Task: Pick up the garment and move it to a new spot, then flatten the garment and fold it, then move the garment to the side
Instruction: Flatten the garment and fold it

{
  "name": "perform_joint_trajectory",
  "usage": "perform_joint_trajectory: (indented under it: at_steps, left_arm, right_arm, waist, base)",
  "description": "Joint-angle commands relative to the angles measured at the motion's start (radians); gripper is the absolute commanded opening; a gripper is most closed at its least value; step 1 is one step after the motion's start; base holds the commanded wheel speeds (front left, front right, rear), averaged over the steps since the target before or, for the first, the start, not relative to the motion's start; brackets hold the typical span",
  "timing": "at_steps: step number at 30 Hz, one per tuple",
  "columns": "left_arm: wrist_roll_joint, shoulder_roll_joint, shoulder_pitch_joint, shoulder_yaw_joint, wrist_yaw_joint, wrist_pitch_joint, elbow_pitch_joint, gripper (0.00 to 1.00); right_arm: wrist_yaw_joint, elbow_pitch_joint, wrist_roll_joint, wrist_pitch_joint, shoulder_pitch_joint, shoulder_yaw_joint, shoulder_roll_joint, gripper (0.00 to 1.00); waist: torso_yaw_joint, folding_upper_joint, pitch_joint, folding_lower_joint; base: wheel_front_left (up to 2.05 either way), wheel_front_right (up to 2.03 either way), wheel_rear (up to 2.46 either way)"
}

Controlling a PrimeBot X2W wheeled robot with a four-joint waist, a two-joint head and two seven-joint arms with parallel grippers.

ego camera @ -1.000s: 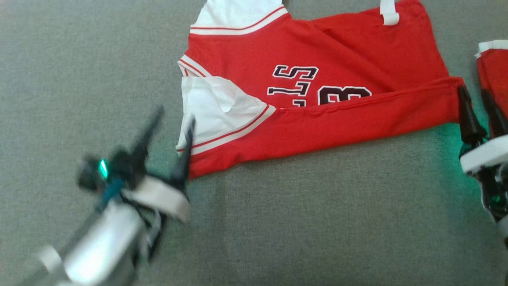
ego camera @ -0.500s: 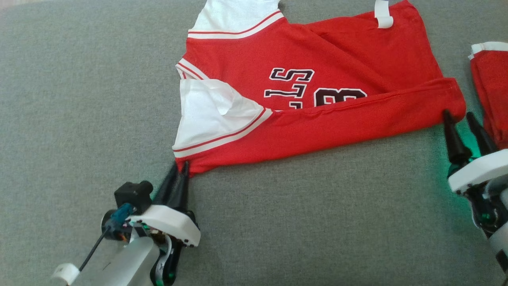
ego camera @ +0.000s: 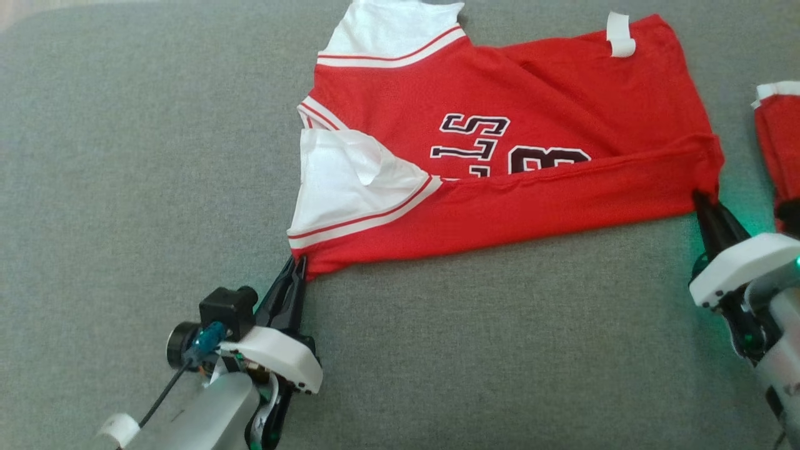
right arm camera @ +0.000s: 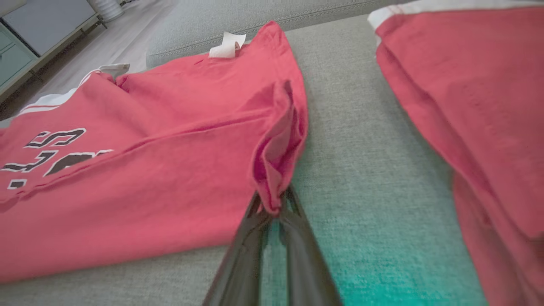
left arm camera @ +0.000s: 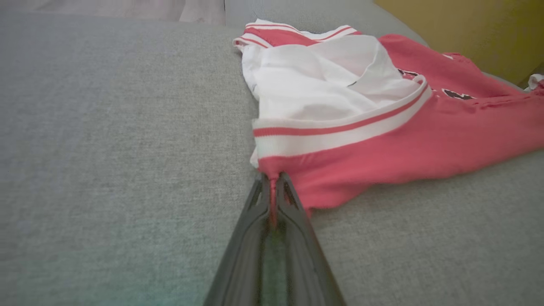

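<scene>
A red jersey (ego camera: 500,150) with white trimmed sleeves and dark lettering lies on the grey cushion, its near edge folded over the front. My left gripper (ego camera: 299,261) is shut on the jersey's near left corner; the left wrist view shows red cloth (left arm camera: 272,193) pinched between the fingers. My right gripper (ego camera: 703,199) is shut on the near right corner, where the right wrist view shows the hem (right arm camera: 274,187) bunched at the fingertips. A white tag (ego camera: 620,34) sticks up at the far right edge.
A second red garment (ego camera: 778,144) with a white band lies at the right edge, close to my right gripper; it looms large (right arm camera: 467,106) in the right wrist view. The grey cushion (ego camera: 125,156) stretches wide on the left and along the front.
Both grippers went from open beside the jersey to shut on its near corners, the left first and the right in the last half second. The camera shifted a little.
</scene>
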Motion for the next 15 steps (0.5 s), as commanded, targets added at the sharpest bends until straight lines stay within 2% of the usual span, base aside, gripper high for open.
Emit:
perform_joint_trajectory:
  at_steps: [1, 7, 15]
  left_arm:
    - [0.012, 0.029, -0.005, 0.028, 0.002, -0.013, -0.016, 0.00]
    - [0.028, 0.074, 0.085, 0.039, 0.014, -0.019, -0.077, 0.00]
    - [0.035, 0.157, 0.259, 0.035, 0.070, -0.017, -0.250, 0.00]
  right_arm:
    - [-0.001, -0.023, 0.011, -0.008, 0.033, 0.007, -0.026, 0.00]
    - [-0.001, -0.090, 0.075, -0.004, 0.130, 0.005, -0.056, 0.00]
    - [-0.001, -0.186, 0.112, 0.007, 0.289, -0.014, -0.114, 0.00]
  waist:
    - [-0.001, 0.0000, -0.014, -0.0001]
    - [-0.021, 0.0000, -0.076, -0.0001]
    - [-0.036, 0.0000, -0.142, -0.0001]
  base:
    - [0.00, 0.00, 0.00]
    - [0.00, 0.00, 0.00]
    - [0.00, 0.00, 0.00]
